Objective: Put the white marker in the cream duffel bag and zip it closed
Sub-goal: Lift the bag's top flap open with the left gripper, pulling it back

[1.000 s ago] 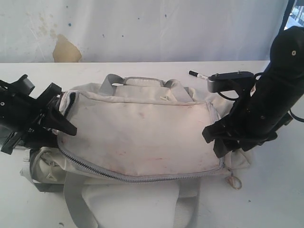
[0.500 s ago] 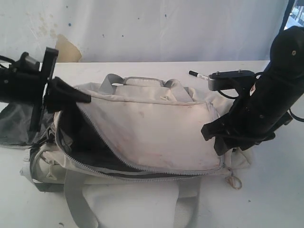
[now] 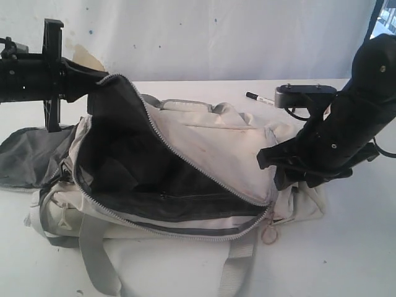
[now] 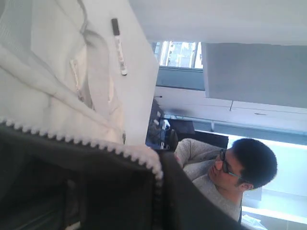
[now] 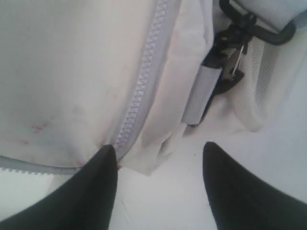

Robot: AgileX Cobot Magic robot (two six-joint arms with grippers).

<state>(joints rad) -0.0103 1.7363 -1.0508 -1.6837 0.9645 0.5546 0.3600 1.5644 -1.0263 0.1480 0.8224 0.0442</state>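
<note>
**Item 1: cream duffel bag** (image 3: 216, 145). Lies on the white bench (image 3: 352, 247) and fills the centre and left of the exterior frame. The cloth shows faint reddish smudges. The main opening is unzipped. The top flap is lifted at its left corner toward the upper left, baring the dark grey lining (image 3: 124, 164). The light grey zipper (image 3: 185, 159) runs along the raised flap edge and down to the right end. Grey webbing straps (image 3: 93, 263) trail toward the lower edge of the frame.

**Item 2: white marker** (image 3: 260, 98). Lies flat on the bench in the upper middle-right of the exterior frame, beyond the bag and clear of it. Its black cap points left. It is outside the bag. It also shows in the left wrist view (image 4: 119, 47).

**Item 3: left pincer** (image 3: 98, 77). Upper left of the exterior frame, closed narrow on the corner of the bag's flap and holding it up.

**Item 4: right pincer** (image 3: 272, 171). Right of centre, at the bag's right end, with jaws wide and gripping nothing. In the right wrist view (image 5: 159, 148), one finger (image 5: 96, 187) hovers above the cloth beside the zipper and the other stands over bare bench.

**Item 5: person with glasses** (image 4: 235, 167). Background of the left wrist view.
</note>
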